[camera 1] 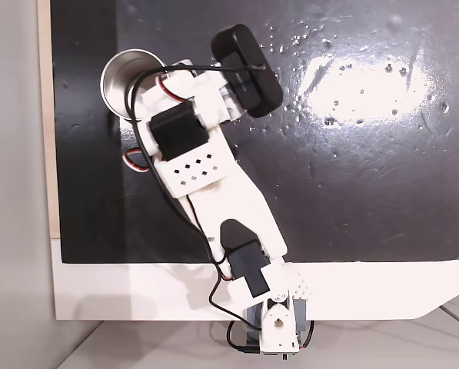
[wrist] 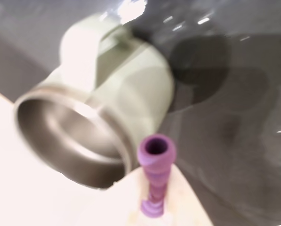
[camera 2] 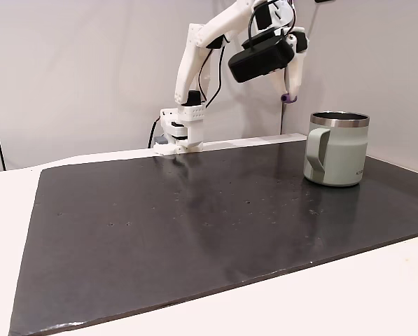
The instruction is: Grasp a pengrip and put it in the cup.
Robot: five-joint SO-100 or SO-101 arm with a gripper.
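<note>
Pengrip [wrist: 155, 178], a light-purple ridged rubber tube, is clamped between the white fingers [wrist: 185, 200], raised above the black worktop [camera 2: 194, 231]. Pale grey-green steel-lined cup [camera 2: 337, 149] stands near the worktop's right edge in a fixed view.

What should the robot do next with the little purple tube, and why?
Probably carry it sideways until it hangs over the cup. The gripper holds the pengrip high in the air, and in the side fixed view it is left of the cup's opening, so dropping now could miss.

top-down fixed | low side fixed, facing arm | wrist close-up; all share cup [camera 2: 337, 149]
</note>
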